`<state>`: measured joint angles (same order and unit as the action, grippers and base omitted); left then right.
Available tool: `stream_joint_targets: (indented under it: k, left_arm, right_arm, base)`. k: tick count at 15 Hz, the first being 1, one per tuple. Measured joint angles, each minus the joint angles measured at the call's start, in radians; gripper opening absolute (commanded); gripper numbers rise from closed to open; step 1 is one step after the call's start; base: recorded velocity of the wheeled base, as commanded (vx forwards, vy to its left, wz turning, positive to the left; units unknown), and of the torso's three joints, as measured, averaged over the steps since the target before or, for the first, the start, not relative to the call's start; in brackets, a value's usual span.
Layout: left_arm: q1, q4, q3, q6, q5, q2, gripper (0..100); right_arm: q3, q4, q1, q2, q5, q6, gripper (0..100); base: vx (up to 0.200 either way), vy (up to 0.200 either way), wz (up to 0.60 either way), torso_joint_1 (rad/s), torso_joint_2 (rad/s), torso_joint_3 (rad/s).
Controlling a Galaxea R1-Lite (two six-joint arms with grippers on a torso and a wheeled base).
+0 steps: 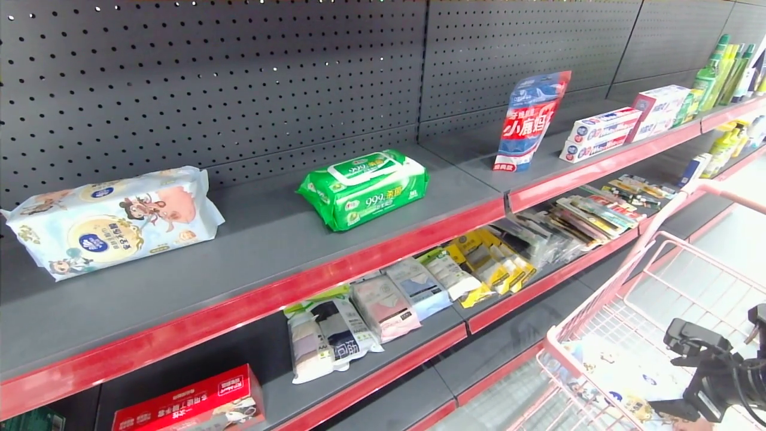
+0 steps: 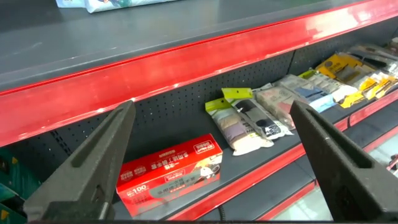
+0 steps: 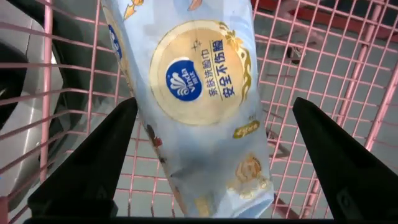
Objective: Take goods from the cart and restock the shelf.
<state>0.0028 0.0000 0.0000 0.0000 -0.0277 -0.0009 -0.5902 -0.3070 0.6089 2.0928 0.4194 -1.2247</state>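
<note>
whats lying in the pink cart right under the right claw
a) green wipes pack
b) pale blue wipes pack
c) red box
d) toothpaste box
b: the right wrist view shows a pale blue wipes pack lying in the pink cart under the open right claw, while the green wipes pack sits on the shelf.

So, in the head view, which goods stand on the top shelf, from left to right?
White cartoon-print wipes pack → green wipes pack → blue-and-red pouch → toothpaste boxes → larger white-and-red box → green bottles.
</note>
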Motion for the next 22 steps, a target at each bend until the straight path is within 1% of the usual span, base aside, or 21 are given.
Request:
stream_joint_targets:
  k: [2,7,11,12,14,19,22]
  left_arm:
    - [0.000,0.000,0.000,0.000,0.000,0.000,100]
    - [0.000,0.000,0.000,0.000,0.000,0.000,100]
    - [0.000,0.000,0.000,0.000,0.000,0.000,100]
    - [0.000,0.000,0.000,0.000,0.000,0.000,100]
    - [0.000,0.000,0.000,0.000,0.000,0.000,100]
    - [0.000,0.000,0.000,0.000,0.000,0.000,100]
    - [0.000,0.000,0.000,0.000,0.000,0.000,100]
  right_arm:
    - [-0.047,0.000,0.001,0.050,0.017,-0.053,100]
    - [-0.107,0.000,-0.002,0.117,0.046,-0.063,100]
    - [-0.099,0.001,-0.036,0.145,0.060,-0.063,100]
    - [-0.090,0.000,-0.048,0.150,0.087,-0.063,100]
    - [-0.078,0.000,-0.060,0.161,0.100,-0.063,100]
    - [-0.086,0.000,-0.053,0.187,0.097,-0.065,100]
    - [-0.089,-0.001,-0.039,0.194,0.094,-0.093,100]
  base:
    - [0.000,0.000,0.00,0.000,0.00,0.000]
    - [0.000,0.000,0.00,0.000,0.00,0.000]
    - [0.000,0.000,0.00,0.000,0.00,0.000]
    - [0.000,0.000,0.00,0.000,0.00,0.000]
    - [0.000,0.000,0.00,0.000,0.00,0.000]
    - [0.000,0.000,0.00,0.000,0.00,0.000]
    - [0.000,0.000,0.00,0.000,0.00,0.000]
